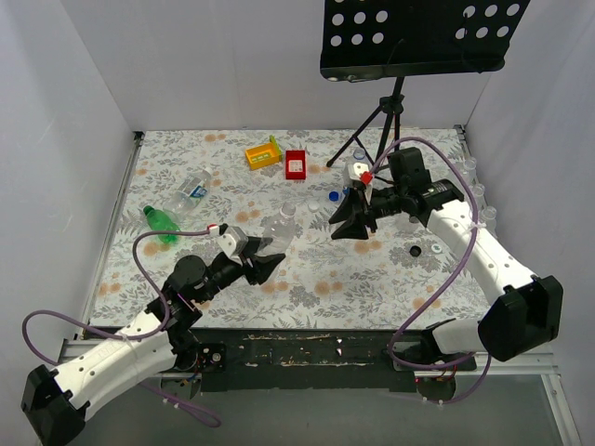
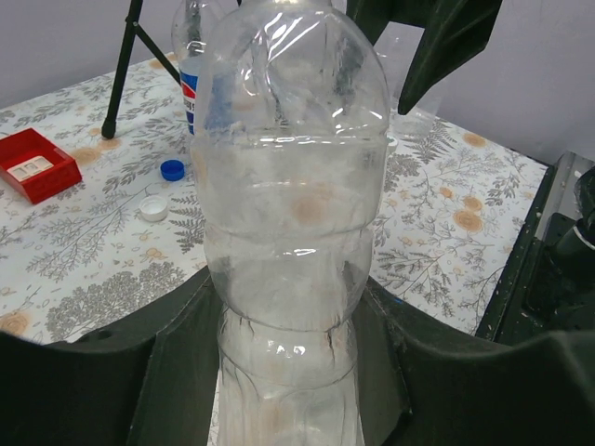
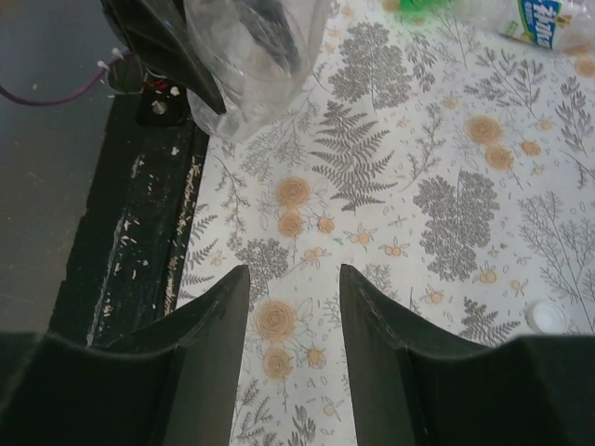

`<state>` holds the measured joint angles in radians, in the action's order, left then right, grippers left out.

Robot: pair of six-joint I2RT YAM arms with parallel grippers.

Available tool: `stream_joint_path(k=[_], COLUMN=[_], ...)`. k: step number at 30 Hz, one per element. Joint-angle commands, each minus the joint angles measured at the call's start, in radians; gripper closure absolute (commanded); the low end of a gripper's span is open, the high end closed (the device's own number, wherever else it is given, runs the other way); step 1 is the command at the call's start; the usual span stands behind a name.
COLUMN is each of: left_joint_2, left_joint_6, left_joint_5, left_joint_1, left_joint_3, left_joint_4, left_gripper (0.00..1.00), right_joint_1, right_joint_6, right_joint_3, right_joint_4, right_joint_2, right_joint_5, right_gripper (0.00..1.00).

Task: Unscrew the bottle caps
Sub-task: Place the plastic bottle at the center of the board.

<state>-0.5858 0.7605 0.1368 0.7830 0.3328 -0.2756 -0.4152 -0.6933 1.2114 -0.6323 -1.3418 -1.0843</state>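
from the left wrist i lose both ends of the clear crumpled plastic bottle [image 2: 293, 214]: its near end runs off the bottom edge and its far end meets the top edge. behind it, a clear plastic bottle with a blue label [image 2: 191, 88] is mostly hidden. on the right wrist, beyond the crumpled bottle, the green plastic bottle [image 3: 418, 7] is a sliver cut by the top edge.

Left claw [image 1: 268, 261] grips a clear bottle [image 1: 281, 229]; right claw [image 1: 353, 228] hovers near it.

Overhead, two near wrist views; shared bottle [image 2: 293, 214]
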Motion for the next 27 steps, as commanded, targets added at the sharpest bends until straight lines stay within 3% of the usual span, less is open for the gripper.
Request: stream_joint_path(k=[1,8,27], left_joint_2=[-0.032,-0.069,-0.152], left_joint_6=[0.029,0.056,0.076], left_joint_5=[0.055,0.070,0.103], left_joint_1=[0.002,0.002,0.004], left_joint_3=[-0.011,-0.034,-0.046], left_joint_4=[-0.089,-0.154,-0.235], left_gripper=[0.85,0.85,0.85], right_joint_1=[-0.005,-0.007,-0.116], right_joint_6=[0.037,0.133,0.661], right_joint_3=[0.014,0.068,0.168], right_joint_4=[0.069,0.156,0.582], right_joint_2=[0.006,-0.051,-0.188], right_joint_5=[-0.137,-0.193,-0.262], right_gripper=[0.48,0.47,0.39])
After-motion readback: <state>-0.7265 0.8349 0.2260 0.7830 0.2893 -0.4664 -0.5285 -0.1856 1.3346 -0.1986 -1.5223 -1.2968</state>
